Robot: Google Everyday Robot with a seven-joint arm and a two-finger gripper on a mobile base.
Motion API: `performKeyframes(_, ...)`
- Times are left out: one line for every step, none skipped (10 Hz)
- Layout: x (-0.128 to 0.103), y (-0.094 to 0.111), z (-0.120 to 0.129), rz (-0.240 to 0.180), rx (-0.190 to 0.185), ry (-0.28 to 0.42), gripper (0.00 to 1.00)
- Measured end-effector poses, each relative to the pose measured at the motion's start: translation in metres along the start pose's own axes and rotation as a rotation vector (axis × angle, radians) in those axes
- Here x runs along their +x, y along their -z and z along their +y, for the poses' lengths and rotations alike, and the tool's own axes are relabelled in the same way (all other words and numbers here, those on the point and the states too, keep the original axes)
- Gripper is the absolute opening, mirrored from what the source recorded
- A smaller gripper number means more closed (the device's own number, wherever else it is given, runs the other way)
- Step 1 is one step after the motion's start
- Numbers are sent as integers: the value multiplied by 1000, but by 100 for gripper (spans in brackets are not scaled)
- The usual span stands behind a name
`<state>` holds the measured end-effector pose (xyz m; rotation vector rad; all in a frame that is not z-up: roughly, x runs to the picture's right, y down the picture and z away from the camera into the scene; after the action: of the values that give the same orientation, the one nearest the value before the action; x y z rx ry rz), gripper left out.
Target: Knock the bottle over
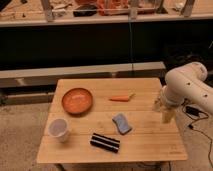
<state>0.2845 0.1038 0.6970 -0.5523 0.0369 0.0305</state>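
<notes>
A wooden tabletop (145, 146) stands on a speckled floor (20, 131). The claw hangs over its right edge, right of the carrot (121, 98). The claw (161, 102) is partly open.

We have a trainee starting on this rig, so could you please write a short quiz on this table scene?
1. True or false: the bottle stands upright near the table's right edge.
2. As the camera sees the table, the cup stands at its: A) near left B) far right C) centre.
3. Fill in: the gripper is at the table's right edge, right of the ____.
Key: 1 false; 2 A; 3 carrot.
</notes>
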Motion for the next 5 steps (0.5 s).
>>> performKeyframes(-2,0,-12,1,13,5,70)
performKeyframes(-5,-2,-23,2,22,13,70)
performKeyframes(-6,-2,-30,1,29,15,68)
performKeyframes(-1,-2,-30,3,33,13,60)
performKeyframes(1,-1,-31,2,33,14,50)
